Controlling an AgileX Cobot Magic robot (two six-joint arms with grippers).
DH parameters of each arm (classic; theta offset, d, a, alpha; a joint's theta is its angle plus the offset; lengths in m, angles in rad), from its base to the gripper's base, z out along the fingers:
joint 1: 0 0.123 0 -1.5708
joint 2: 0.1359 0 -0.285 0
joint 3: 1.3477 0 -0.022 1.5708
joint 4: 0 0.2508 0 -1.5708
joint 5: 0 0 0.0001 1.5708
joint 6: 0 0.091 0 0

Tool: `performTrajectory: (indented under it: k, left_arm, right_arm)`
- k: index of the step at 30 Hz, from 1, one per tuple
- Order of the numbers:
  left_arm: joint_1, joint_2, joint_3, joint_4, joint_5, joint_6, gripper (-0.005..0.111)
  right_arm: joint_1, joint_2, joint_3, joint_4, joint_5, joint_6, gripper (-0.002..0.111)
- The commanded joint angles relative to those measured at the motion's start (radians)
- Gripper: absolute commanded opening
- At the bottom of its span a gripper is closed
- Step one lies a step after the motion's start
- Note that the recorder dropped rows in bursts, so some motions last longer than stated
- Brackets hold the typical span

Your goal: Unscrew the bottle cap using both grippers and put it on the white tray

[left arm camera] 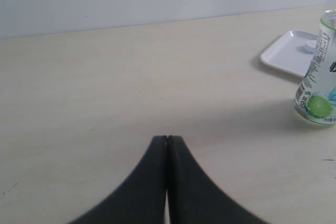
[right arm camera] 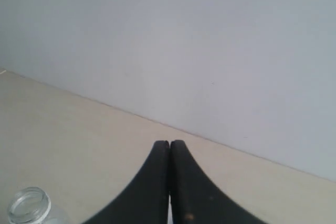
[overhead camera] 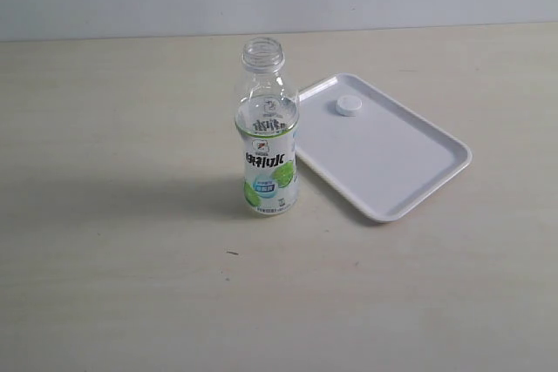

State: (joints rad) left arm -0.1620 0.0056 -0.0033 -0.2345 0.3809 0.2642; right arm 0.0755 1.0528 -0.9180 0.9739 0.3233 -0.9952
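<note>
A clear bottle (overhead camera: 264, 98) is wearing a white-and-green label (overhead camera: 268, 167) with black characters and a lime picture. A white bottle cap (overhead camera: 349, 105) is blending into the white tray (overhead camera: 418, 176). The bench (overhead camera: 113, 259) is showing pale beige; the left gripper (left arm camera: 167, 140) and right gripper (right arm camera: 169, 144) are showing black.

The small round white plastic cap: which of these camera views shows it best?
The exterior view: the white cap lies whole and unobstructed on the flat white plastic tray. The left wrist view catches only part of it beside the clear plastic bottle. The right wrist view misses it.
</note>
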Motion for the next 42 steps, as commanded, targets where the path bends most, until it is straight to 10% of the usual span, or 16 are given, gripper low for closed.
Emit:
performTrajectory:
  k: [1, 15, 25, 42]
  left_arm:
    - [0.002, -0.006, 0.003, 0.000, -0.016, 0.005, 0.000]
    - [0.002, -0.006, 0.003, 0.000, -0.016, 0.005, 0.000]
    - [0.002, -0.006, 0.003, 0.000, -0.016, 0.005, 0.000]
    - [0.002, -0.006, 0.003, 0.000, -0.016, 0.005, 0.000]
  right_arm:
    - [-0.119, -0.341, 0.185, -0.010, -0.089, 0.092, 0.000]
    - [-0.129, -0.612, 0.346, -0.118, -0.131, 0.233, 0.000]
    - [-0.129, -0.732, 0.356, -0.985, -0.006, 1.178, 0.000]
    - [-0.205, -1.042, 0.739, -1.090, -0.053, 1.179, 0.000]
